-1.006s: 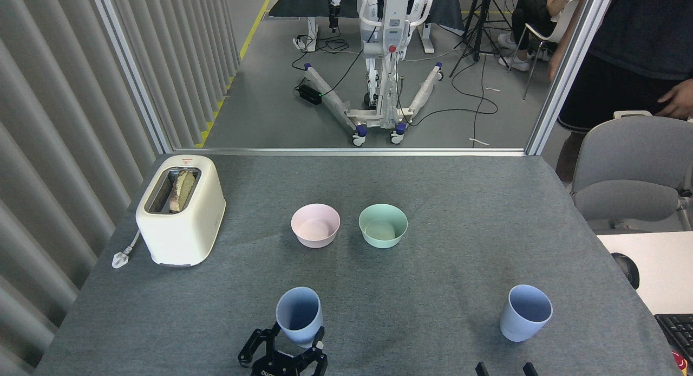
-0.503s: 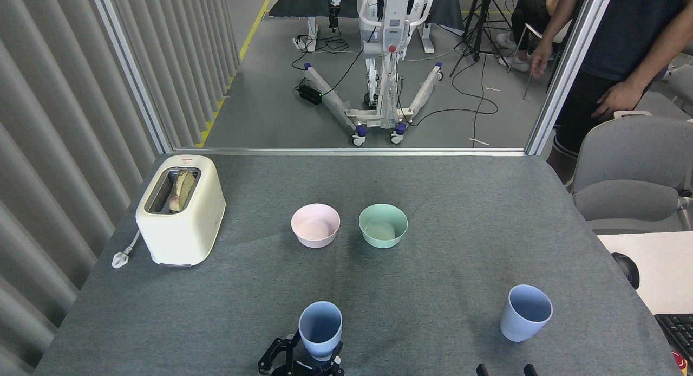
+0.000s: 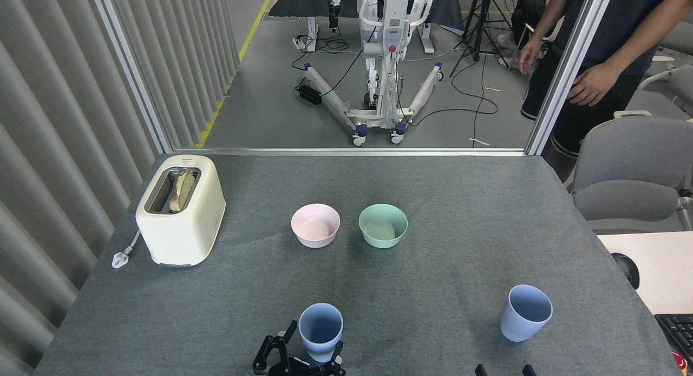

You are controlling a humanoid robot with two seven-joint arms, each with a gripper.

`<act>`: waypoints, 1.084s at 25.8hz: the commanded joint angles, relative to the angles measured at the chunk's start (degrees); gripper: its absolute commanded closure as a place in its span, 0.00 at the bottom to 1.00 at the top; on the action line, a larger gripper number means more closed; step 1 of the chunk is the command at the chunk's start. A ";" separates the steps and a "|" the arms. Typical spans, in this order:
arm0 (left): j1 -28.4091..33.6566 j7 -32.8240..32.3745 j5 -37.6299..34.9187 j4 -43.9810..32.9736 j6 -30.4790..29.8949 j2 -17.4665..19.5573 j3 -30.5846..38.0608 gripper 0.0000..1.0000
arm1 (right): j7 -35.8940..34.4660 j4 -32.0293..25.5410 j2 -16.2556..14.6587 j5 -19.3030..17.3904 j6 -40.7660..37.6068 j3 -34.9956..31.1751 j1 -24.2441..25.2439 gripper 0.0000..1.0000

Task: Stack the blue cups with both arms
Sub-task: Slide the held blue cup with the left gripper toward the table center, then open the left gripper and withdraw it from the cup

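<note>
Letting go: left gripper (image 3: 303, 360) has its fingers open around the near cup (image 3: 320, 331), low centre of the table (image 3: 465, 202).
Right gripper (image 3: 501, 370): only fingertips visible; jaw state unclear.
Far cup (image 3: 524, 312): upright, right side, free.

Just-released left blue cup (image 3: 320, 331) now rightward, nearer.

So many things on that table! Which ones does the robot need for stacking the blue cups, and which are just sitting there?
Needed:
- left blue cup, between the left gripper's open fingers
- right blue cup, standing free
- right gripper, fingertips only visible

Just lying about:
- pink bowl
- mint-green bowl
- toaster with bread
</note>
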 commanded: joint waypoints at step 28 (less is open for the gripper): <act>17.01 0.32 7.04 -9.75 13.53 4.16 18.11 0.00 | -1.39 2.64 -1.33 1.82 6.81 -0.51 -0.60 0.00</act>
